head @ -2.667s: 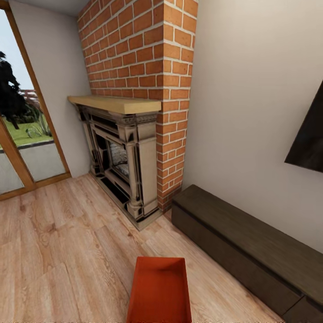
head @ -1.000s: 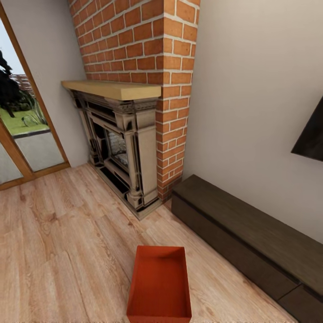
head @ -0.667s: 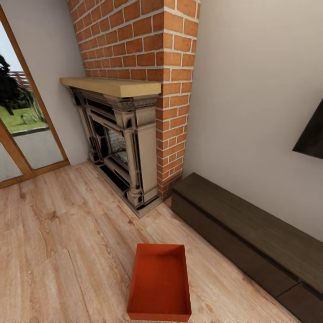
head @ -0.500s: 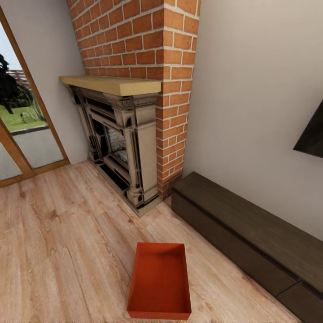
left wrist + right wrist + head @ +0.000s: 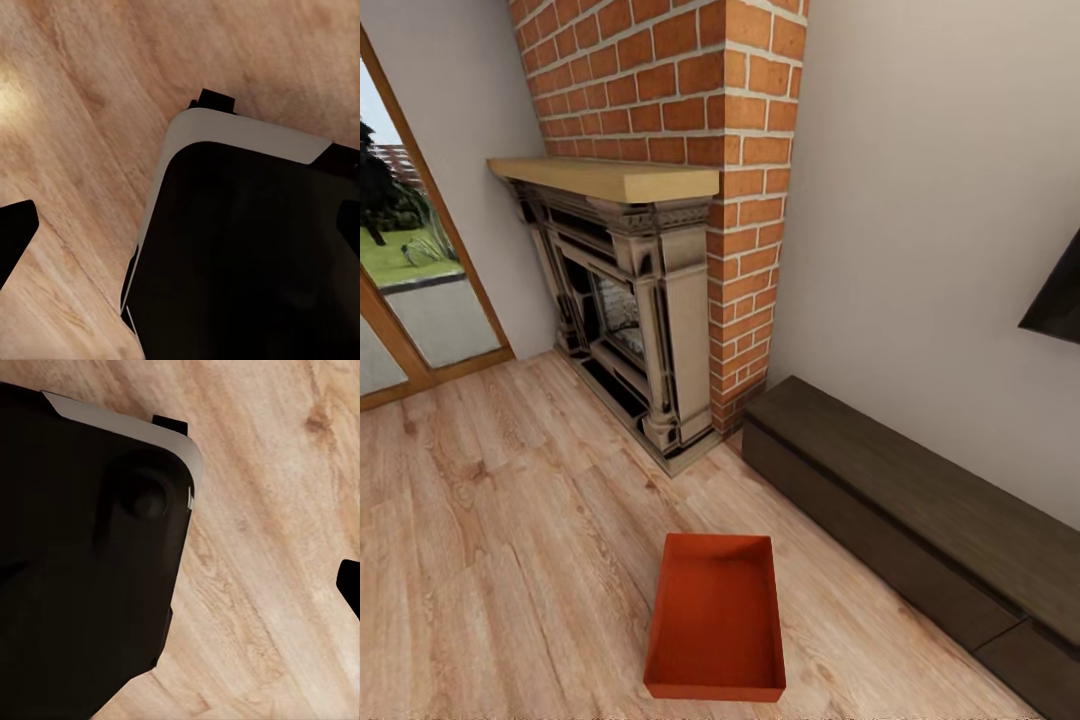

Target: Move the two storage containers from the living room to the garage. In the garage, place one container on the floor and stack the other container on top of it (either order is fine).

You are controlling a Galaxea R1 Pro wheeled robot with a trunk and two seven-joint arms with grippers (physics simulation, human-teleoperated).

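One orange-red storage container (image 5: 716, 620) sits lidless and empty on the light wood planks of the living room, low in the head view, just in front of me. In the left wrist view my left gripper (image 5: 180, 232) hangs open over the planks and my own dark base, one black fingertip (image 5: 15, 234) at the frame edge. My right gripper (image 5: 180, 581) is likewise open with nothing in it, a fingertip (image 5: 351, 585) showing over the planks. The garage and its floor are out of view.
A red-brick fireplace (image 5: 650, 300) with a wooden mantel stands ahead. A long dark low cabinet (image 5: 900, 510) runs along the right wall close to the container. Wood-framed glass doors (image 5: 410, 290) are at the left. Open planks lie left of the container.
The whole head view has shifted, so the camera moved: the container now shows in full, higher in the picture. It has not moved on the planks.
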